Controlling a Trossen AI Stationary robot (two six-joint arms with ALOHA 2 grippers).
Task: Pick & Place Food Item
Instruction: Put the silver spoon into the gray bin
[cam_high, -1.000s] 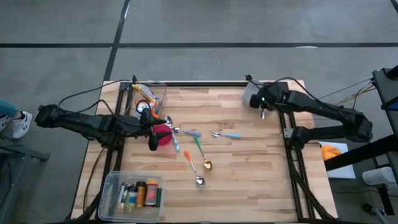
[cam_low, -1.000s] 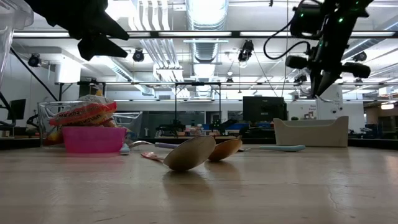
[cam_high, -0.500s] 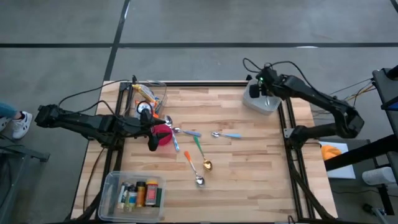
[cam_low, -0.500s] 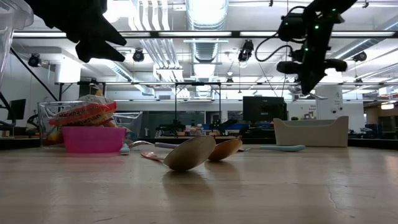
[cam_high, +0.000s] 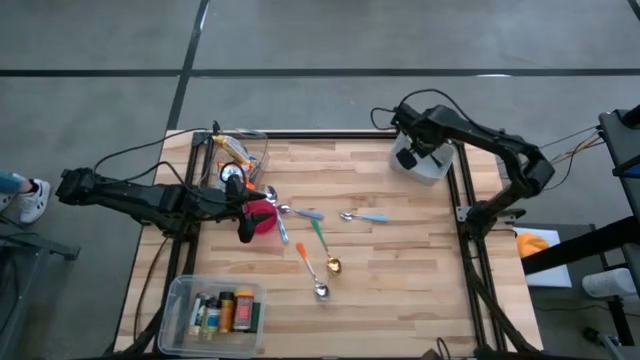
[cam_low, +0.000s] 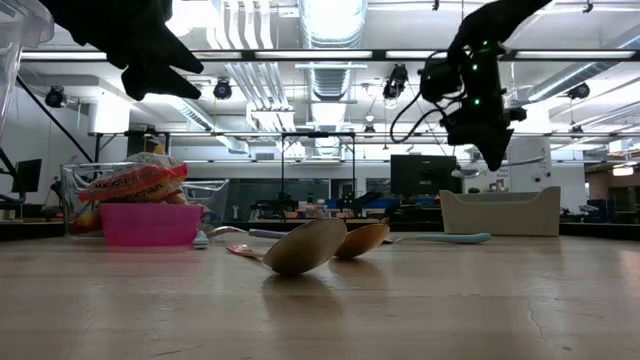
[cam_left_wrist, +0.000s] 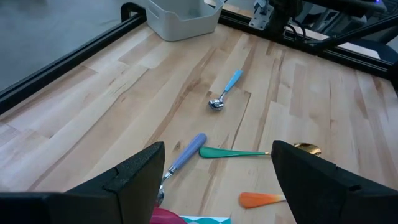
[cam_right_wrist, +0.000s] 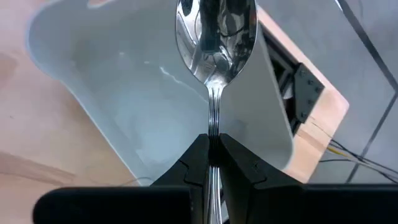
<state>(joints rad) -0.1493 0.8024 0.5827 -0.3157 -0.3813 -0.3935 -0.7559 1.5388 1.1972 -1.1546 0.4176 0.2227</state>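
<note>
Steel spoon (cam_right_wrist: 216, 37) clamped in right gripper (cam_right_wrist: 212, 144) above white bin (cam_high: 424, 165) at table's far right corner: placing step; next, lower and release. Left gripper (cam_left_wrist: 214, 171) hangs open over pink bowl (cam_high: 263, 216).

Six spoons (cam_high: 361, 216), three bins (cam_high: 423, 163)

dark jointed arms (cam_high: 150, 198) (black cables), green light

One camera looks straight down on the counter (cam_high: 400, 260); another sits level at its surface; both share the scattered spoons (cam_high: 318, 238).
</note>
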